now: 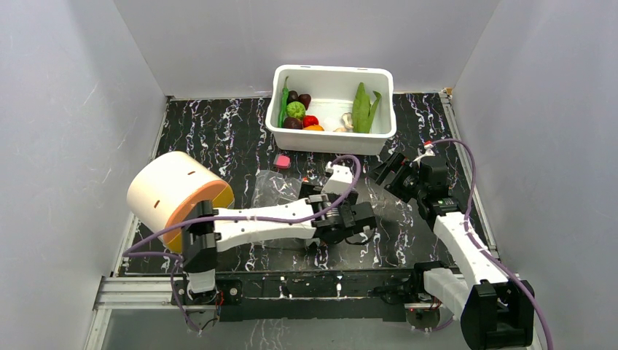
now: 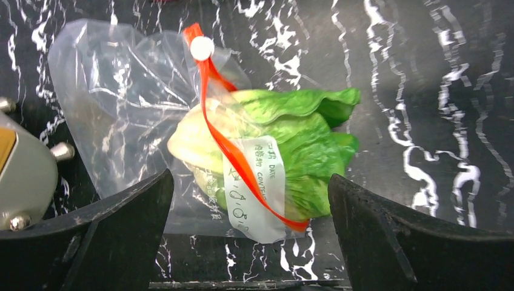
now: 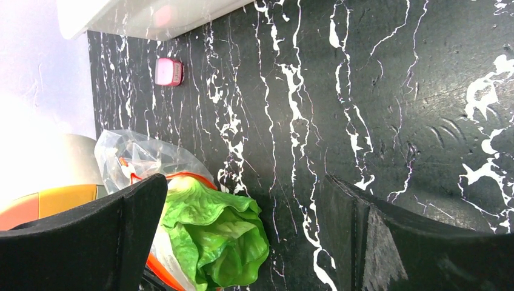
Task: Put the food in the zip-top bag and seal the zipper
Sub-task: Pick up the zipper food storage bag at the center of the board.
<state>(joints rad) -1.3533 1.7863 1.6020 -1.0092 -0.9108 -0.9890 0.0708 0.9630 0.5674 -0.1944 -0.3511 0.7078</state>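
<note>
Left hand [image 2: 250,182] and right hand [image 3: 245,182] both spread apart, empty. White tub [image 1: 331,140] at the far edge of the table [image 1: 218,138] holds other food [image 1: 297,111]. Mid-table, the clear zip-top bag [image 2: 115,103] half-covers the cabbage [image 2: 303,139]; zipper [image 2: 233,148] unsealed.

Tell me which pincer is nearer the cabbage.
Left. The left pincer hangs directly over the cabbage, straddling it; the right pincer is off to one side, mostly over the table.

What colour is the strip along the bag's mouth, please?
The strip is orange-red, clearest in left wrist view.
</note>
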